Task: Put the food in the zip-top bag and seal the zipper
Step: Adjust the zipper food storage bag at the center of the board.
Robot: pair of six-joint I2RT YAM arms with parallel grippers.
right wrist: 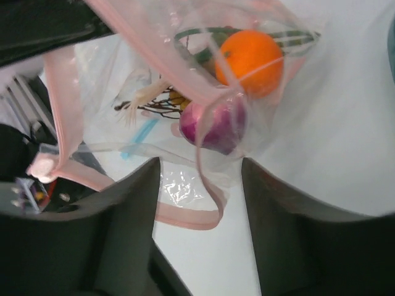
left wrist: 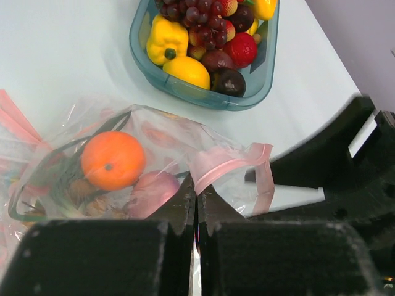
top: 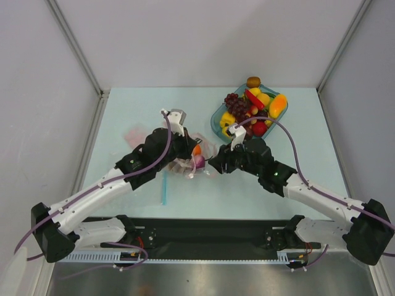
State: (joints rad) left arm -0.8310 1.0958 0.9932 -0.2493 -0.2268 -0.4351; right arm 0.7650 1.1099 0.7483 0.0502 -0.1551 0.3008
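The bag (left wrist: pixel 154 132) sits near the middle of the tabletop (top: pixel 142 105), with the orange (left wrist: pixel 113 160) and purple piece (right wrist: pixel 216 123) inside. It looks like limp, slippery film with a light load, so the firmer zipper (left wrist: pixel 231 159) is probably the best hold. The left end effector (left wrist: pixel 196 200) is clamped on the bag's rim. The right end effector (right wrist: pixel 199 169) has its jaws apart.

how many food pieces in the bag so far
4: orange deepest in, purple piece just beside it, green stalk arching by the orange, tan grape bunch beside the purple piece. Crinkles may hide more.
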